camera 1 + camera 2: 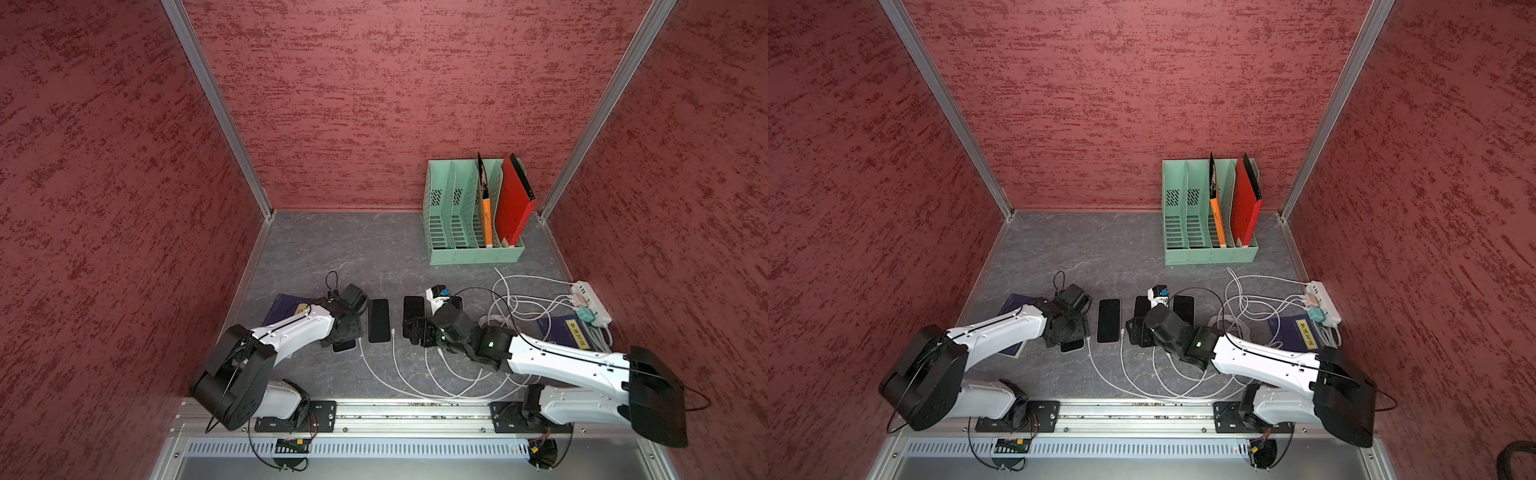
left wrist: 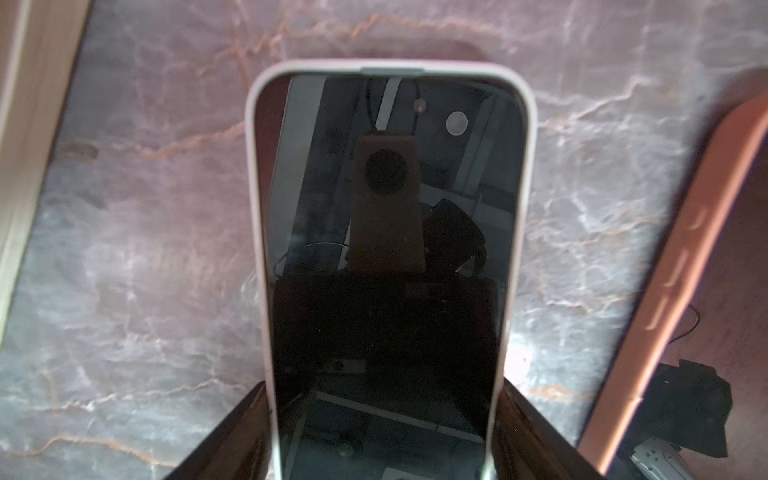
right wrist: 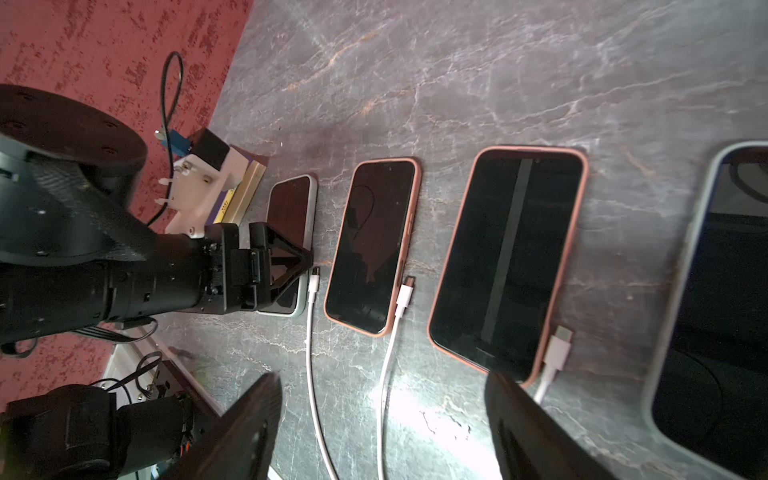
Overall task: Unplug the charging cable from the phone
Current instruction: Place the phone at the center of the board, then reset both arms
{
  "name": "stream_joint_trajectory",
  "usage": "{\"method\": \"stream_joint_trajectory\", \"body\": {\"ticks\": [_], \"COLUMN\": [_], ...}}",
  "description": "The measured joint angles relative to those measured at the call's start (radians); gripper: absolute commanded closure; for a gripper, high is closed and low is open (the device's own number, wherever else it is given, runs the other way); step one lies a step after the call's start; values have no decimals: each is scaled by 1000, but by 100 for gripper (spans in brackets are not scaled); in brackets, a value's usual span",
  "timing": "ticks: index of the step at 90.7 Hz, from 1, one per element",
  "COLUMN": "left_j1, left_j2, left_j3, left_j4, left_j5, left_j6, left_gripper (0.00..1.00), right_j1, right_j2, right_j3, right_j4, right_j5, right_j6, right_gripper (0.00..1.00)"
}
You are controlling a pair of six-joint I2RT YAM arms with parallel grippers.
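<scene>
Several dark-screened phones lie in a row on the grey table. My left gripper (image 2: 382, 384) is shut on the leftmost one, a white-cased phone (image 2: 386, 208), with a finger against each long side. In the right wrist view a white charging cable's plug (image 3: 314, 282) lies loose beside that phone (image 3: 291, 203). More loose plugs lie beside the second phone (image 3: 374, 241) and the orange-cased third phone (image 3: 507, 257). My right gripper (image 3: 382, 382) is open well above the table by the third phone's near end, holding nothing. Two cables run under it. In both top views it (image 1: 411, 332) hides the phones' near ends.
A green file rack (image 1: 473, 212) with red and orange folders stands at the back right. A white power strip (image 1: 592, 305) and coiled white cables (image 1: 498, 320) sit at the right. Blue books lie under each arm (image 1: 286, 303) (image 1: 567, 332). Red walls enclose three sides.
</scene>
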Motion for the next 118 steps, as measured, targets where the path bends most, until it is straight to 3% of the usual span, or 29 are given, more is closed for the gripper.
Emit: {"method": "stream_joint_trajectory", "body": {"ticks": [2,5,25,41,62,78,95,107,118], "left_j1": [0,0,8,12,30,136,289,378,489], "left_j2": [1,2,2,-13,-236,-375,-350,-272,-253], "left_j3": [3,5,31,74,203,311,320,249,76], "left_j4": [1,2,5,-26,-84,-42,83,218,383], "left_j5": [0,0,-6,-14,-93,-214,-242,-252,-274], "left_j6": [5,9,16,32,91,151,282,369,408], "left_gripper": [3,0,0,0,0,0,0,0,0], "right_j1": [-2,-3,-31,-82,-254,-283,-326,-465,-619], "right_j2": [-16,-38,-188,-270,-372,-389,-345,-264,-261], "right_j3": [-3,-5,-14,13,154,217,204,199,156], "right_j4": [-7,-16,-94,-267,-546,-645,-625,-557,-471], "right_j5": [3,6,45,103,234,443,572,586,581], "right_j6": [1,5,8,12,2,-69,-237,-304,-294], "right_gripper": [16,15,9,2,2,2,2,2,4]}}
